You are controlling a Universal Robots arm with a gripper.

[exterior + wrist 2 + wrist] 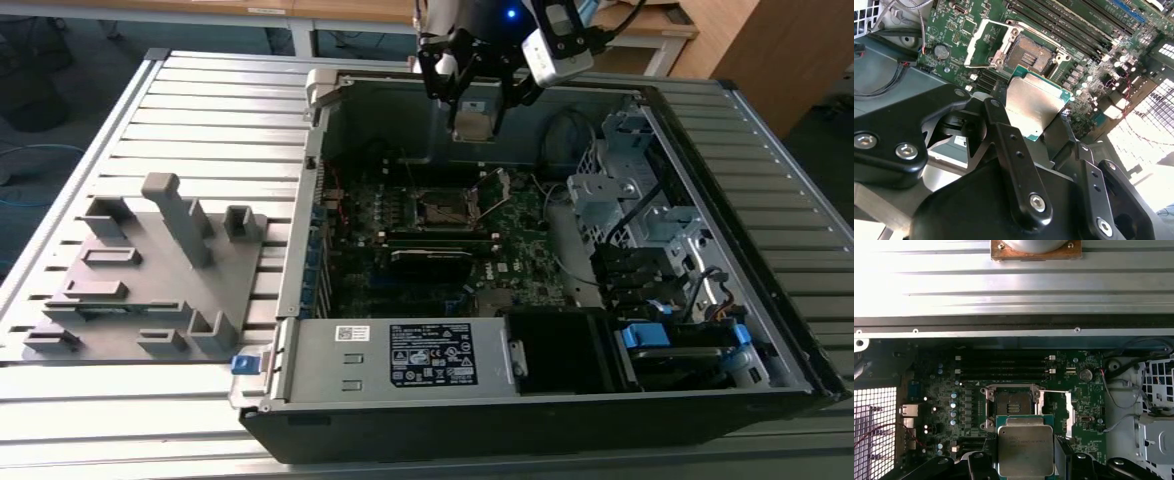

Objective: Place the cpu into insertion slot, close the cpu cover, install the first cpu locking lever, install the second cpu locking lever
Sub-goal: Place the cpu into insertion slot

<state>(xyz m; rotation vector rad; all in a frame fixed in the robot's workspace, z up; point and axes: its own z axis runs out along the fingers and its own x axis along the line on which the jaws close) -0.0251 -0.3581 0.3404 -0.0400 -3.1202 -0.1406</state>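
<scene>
Above the insertion slot [1013,407], the arm [494,30] points down, fingers [1004,137] clamping the cpu [1035,106].

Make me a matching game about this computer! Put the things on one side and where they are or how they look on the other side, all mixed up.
Things:
1. cpu
2. insertion slot
3. cpu cover
4. grey fixture plate

States:
A. flipped open, off the slot
B. outside the computer case, at the exterior view's left
C. held in the gripper, not yet seated
D. empty, dark centre showing

Pairs: 1-C, 2-D, 3-A, 4-B
</scene>
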